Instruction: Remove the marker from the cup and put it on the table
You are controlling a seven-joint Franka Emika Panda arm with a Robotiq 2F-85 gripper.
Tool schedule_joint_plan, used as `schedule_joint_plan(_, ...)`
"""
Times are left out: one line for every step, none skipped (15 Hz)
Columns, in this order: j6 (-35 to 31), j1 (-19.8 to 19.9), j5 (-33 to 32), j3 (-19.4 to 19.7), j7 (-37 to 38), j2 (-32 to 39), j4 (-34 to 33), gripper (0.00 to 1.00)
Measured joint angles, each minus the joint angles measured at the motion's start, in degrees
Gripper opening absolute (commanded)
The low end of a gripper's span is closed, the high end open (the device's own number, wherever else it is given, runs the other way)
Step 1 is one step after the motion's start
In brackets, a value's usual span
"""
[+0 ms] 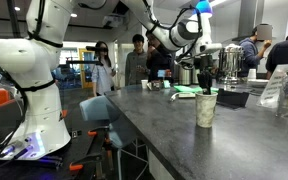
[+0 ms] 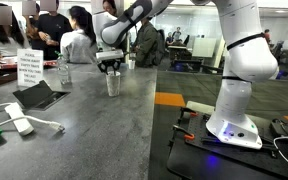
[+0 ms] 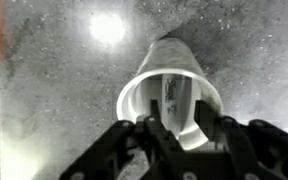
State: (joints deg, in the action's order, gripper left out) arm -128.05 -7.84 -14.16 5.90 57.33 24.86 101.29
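In an exterior view, your cup (image 1: 206, 108) stands upright on the table (image 1: 154, 125), in from the long edge facing the robot base; no marker shows above its rim.

In an exterior view, your gripper (image 2: 110, 68) hangs just above the cup (image 2: 112, 85), jaws apart and holding nothing.

In the wrist view, your gripper (image 3: 182, 123) straddles the cup's (image 3: 134, 95) near rim. The marker (image 3: 172, 96) is a white slim stick inside it.

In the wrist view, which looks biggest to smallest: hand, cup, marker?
1. the hand, but it is closest to the camera, so it's unsure against the cup
2. the cup
3. the marker, a slim white shape inside it
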Motion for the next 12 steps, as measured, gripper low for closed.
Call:
schedule_joint_plan(0.00,0.01,0.00,0.00,0.00,0.01,-0.04,0.44)
schedule_joint_plan(0.00,0.04,0.00,0.00,0.00,0.03,-0.05,0.44)
schedule_joint_plan(-0.01,0.10,0.00,0.00,-0.01,0.05,-0.05,0.45)
schedule_joint_plan(-0.10,0.16,0.00,0.00,-0.11,0.05,-0.04,0.45)
schedule_joint_plan(-0.18,0.25,0.00,0.00,-0.43,0.05,-0.04,0.46)
schedule_joint_plan(-0.29,0.39,0.00,0.01,-0.79,0.04,0.00,0.43)
schedule_joint_plan(-0.51,0.53,0.00,0.01,-0.90,0.03,0.07,0.42)
schedule_joint_plan(-0.89,0.65,0.00,0.03,-0.93,0.01,0.23,0.38)
schedule_joint_plan(-1.53,0.78,0.01,0.05,-0.95,0.01,0.44,0.36)
schedule_joint_plan(-2.29,0.89,0.06,0.05,-1.00,0.01,0.73,0.34)
schedule_joint_plan(-3.14,0.97,0.11,0.05,-1.09,0.01,1.04,0.31)
schedule_joint_plan(-4.18,1.05,0.12,0.05,-1.12,0.02,1.49,0.34)
